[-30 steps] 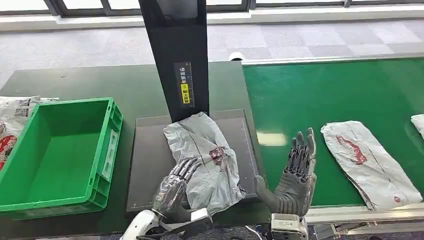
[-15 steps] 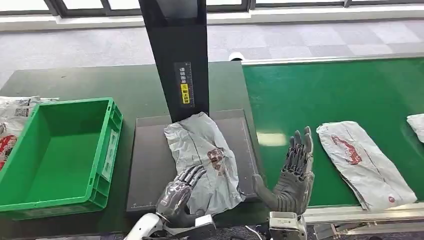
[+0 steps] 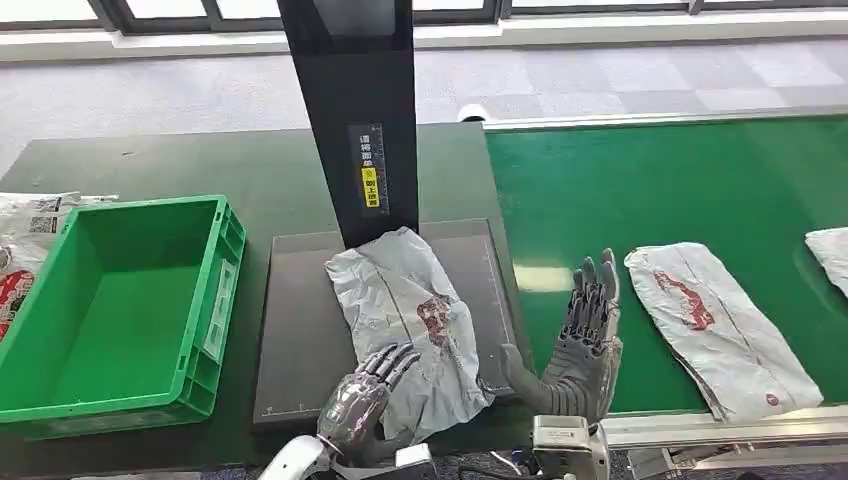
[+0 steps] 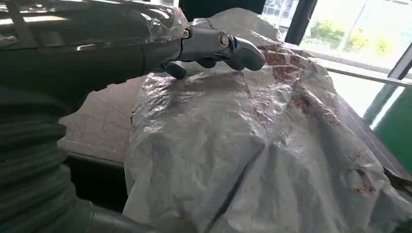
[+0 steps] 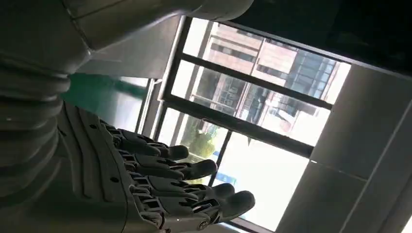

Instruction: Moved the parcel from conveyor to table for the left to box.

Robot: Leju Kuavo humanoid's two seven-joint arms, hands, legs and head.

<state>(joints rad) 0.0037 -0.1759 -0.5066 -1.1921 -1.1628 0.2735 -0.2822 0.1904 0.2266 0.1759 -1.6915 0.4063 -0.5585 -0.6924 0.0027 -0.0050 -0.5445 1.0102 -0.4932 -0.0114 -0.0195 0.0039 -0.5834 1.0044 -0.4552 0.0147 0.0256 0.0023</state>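
Centre frame: soft, crinkled, likely light parcel (image 3: 408, 325) under the left hand's (image 3: 360, 403) spread, unclosed fingers; gather a loose fold. Right hand (image 3: 582, 345) open, empty.

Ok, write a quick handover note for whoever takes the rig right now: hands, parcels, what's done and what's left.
Left hand: resting on the near edge of the grey parcel, no grip visible.
Right hand: open, raised upright, holding nothing.
Parcel lies on the dark pad on the table; conveyor-to-table move done.
Green box is empty; boxing remains.
Next parcel waits on the conveyor.
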